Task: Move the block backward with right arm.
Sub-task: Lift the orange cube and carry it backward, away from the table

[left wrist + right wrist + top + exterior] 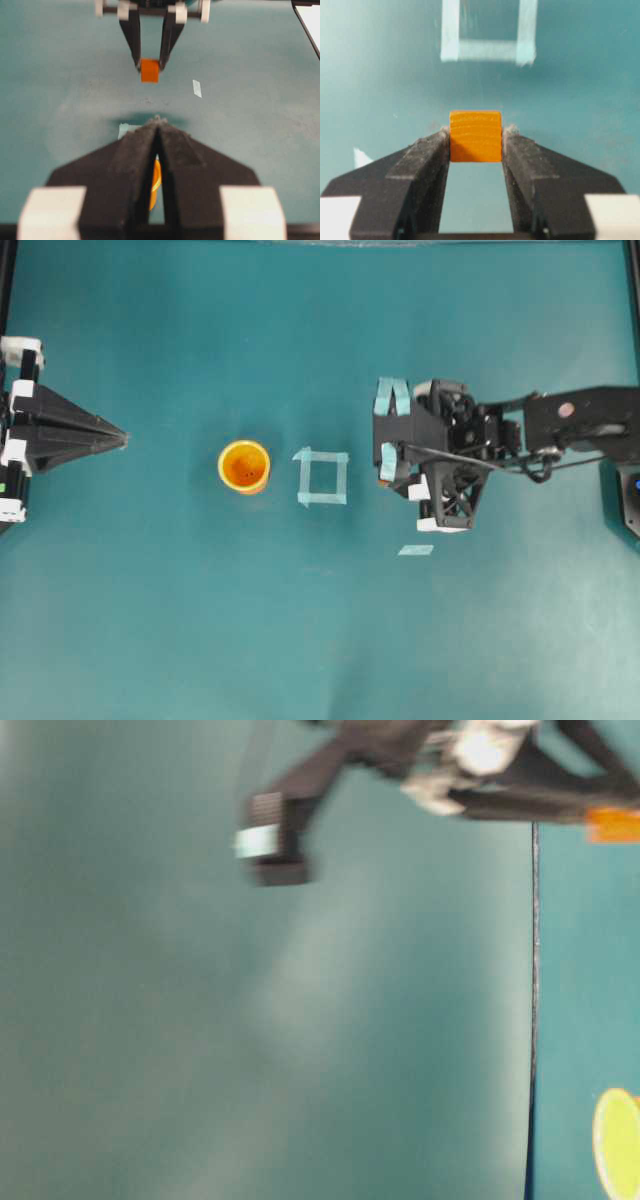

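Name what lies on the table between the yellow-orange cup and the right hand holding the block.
In the overhead view, a square outline of pale tape lies between the cup and the right hand; the block sits gripped in it.

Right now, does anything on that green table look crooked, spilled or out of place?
Little stands out. The cup stands upright, nothing spilled. One loose scrap of tape lies apart from the tape square, slightly askew. The block sits squarely between the right gripper jaws.
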Tool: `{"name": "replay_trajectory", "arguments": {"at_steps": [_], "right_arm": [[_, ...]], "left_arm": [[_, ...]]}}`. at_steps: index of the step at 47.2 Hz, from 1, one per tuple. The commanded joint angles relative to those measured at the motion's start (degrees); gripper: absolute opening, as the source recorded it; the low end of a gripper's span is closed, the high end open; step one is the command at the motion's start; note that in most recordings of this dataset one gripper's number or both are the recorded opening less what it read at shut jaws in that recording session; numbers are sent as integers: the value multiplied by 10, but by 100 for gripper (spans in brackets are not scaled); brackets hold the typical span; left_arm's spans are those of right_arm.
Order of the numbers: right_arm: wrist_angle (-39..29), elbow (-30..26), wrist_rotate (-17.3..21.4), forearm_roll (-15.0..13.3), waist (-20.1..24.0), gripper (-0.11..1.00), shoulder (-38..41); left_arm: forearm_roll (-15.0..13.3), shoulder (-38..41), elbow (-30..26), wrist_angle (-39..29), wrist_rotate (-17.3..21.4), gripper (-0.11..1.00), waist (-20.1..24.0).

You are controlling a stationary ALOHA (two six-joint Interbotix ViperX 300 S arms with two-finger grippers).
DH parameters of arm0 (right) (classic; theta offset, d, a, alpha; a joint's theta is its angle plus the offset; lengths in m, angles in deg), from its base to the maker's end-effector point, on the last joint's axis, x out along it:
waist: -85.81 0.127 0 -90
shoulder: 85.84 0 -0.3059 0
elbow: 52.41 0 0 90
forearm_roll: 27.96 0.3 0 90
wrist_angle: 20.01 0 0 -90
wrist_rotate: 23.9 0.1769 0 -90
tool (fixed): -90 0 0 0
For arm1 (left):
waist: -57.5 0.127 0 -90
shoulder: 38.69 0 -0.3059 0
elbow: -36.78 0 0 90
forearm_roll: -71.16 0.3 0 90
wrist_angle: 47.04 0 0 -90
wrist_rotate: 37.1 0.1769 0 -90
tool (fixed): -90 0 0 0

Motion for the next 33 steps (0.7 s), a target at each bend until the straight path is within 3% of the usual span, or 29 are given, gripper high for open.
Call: {"name": "replay_trajectory", "arguments": {"at_steps": [1,15,33], "right_arm": [[-41,-35,-1,-1,-3,40,-32],[-107,-82,1,-2,-34,40,-53],[-110,-105,-4,-11,-158,40,-53]], "left_arm": [[1,2,-18,2,1,0,2],[2,2,-18,-3,1,0,2],[1,-6,-19,-13,1,0,2]]}}
